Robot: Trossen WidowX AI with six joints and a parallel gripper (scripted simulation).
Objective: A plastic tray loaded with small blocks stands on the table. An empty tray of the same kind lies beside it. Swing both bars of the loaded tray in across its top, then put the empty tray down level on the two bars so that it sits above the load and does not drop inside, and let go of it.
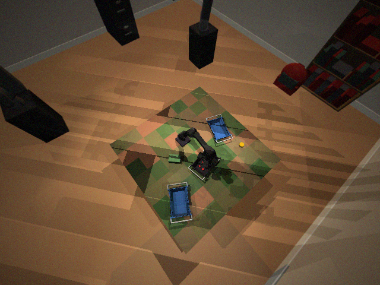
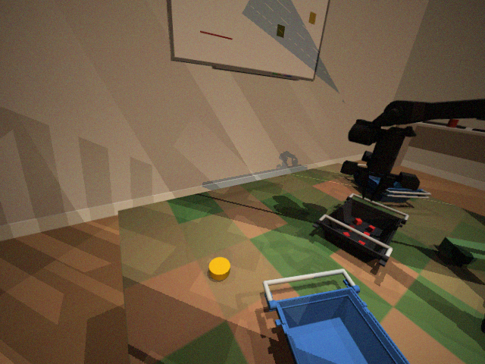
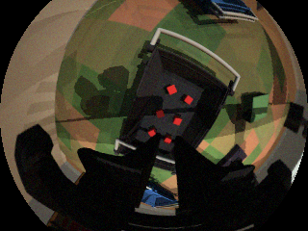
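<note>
The black loaded tray (image 1: 200,172) (image 2: 344,244) (image 3: 212,112) holds several red blocks (image 1: 202,168) (image 2: 371,228) (image 3: 177,121). Its bar nearer the exterior camera (image 2: 356,231) (image 3: 129,145) is swung in over the top near that end. Its other bar (image 1: 196,173) (image 2: 380,205) (image 3: 181,36) is swung out past the far end. An empty blue tray (image 1: 219,130) (image 2: 333,337) and another empty blue tray (image 1: 180,202) (image 2: 373,180) stand upright on either side, bars outward. My gripper (image 1: 211,158) (image 2: 367,198) (image 3: 167,138) hangs above the loaded tray, slightly open and empty.
A green block (image 1: 174,158) (image 2: 467,249) (image 3: 258,106) lies beside the loaded tray, toward the arm base (image 1: 183,140). A yellow disc (image 1: 241,144) (image 2: 219,268) lies near the upper blue tray of the top view.
</note>
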